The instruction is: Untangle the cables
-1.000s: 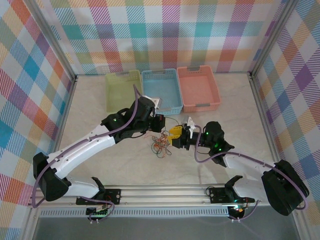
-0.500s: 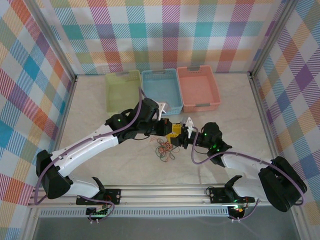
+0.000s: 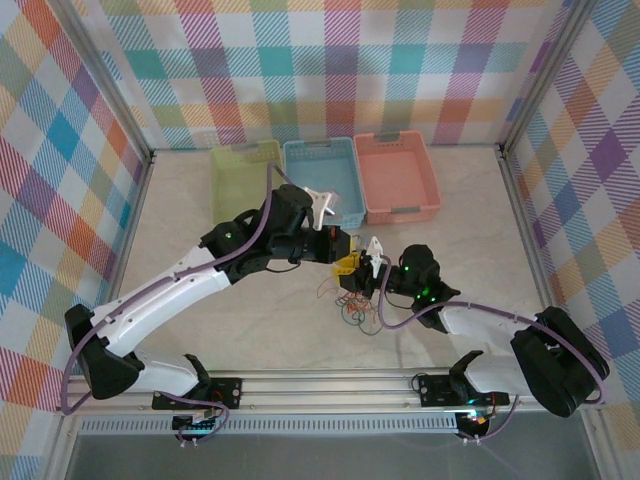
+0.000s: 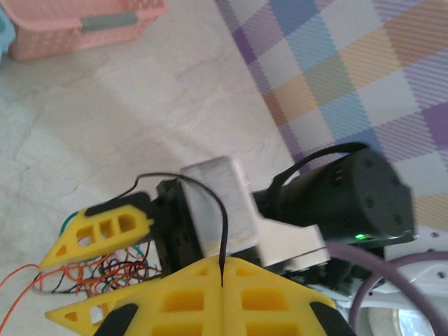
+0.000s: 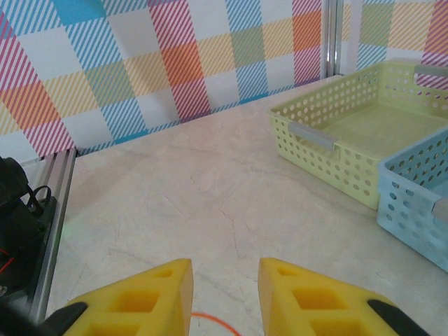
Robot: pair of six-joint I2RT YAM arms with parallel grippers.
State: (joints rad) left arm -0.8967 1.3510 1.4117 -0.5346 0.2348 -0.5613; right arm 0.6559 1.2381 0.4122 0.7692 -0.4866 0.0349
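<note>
pinching a black cable [image 4: 222, 231], the left hand [image 4: 221, 271] is clamped; the right hand [image 5: 225, 273] is spread apart beside the cables [image 3: 350, 306].

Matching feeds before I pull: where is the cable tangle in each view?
Top external: cable tangle near the centre, just below the middle.
Left wrist: tangle at the lower left.
Right wrist: one orange strand at the bottom edge, middle.
Shared landmark: the marble table.
</note>
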